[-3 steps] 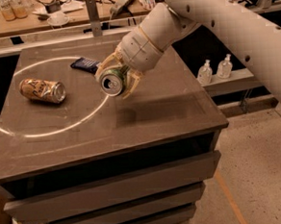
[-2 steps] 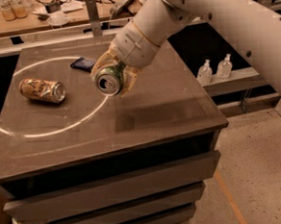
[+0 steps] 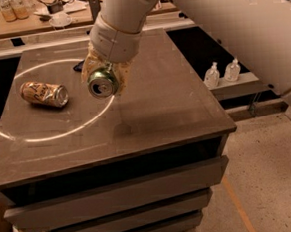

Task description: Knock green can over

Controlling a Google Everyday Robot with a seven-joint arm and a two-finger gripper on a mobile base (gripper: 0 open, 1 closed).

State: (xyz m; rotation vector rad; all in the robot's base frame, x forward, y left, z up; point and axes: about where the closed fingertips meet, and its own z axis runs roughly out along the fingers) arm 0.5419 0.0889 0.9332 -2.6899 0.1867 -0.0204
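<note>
My tool [image 3: 105,80] hangs over the middle of the bench [image 3: 170,102], its tan fingers [image 3: 87,72] clamped on either side of the green can [image 3: 102,85]. The can is tipped well off upright, its silver top and pull tab turned toward the near side, and it appears to be held clear of the dark brown surface. My white arm [image 3: 124,18] reaches down to it from the upper right.

To the left, apart from my tool, a tan-orange can [image 3: 44,93] lies on its side on the bench, its silver end pointing right. A pale ring of light [image 3: 47,139] curves across the benchtop, with the tan-orange can inside it and the green can over its right edge. A dark flat object [image 3: 77,67] lies just beyond my tool, partly hidden by it.

Drawers [image 3: 116,196] stack below the benchtop on the near side. On a low ledge to the right stand two small clear bottles [image 3: 212,74]. A far table [image 3: 24,27] carries a cup [image 3: 59,18] and other clutter too small to make out.
</note>
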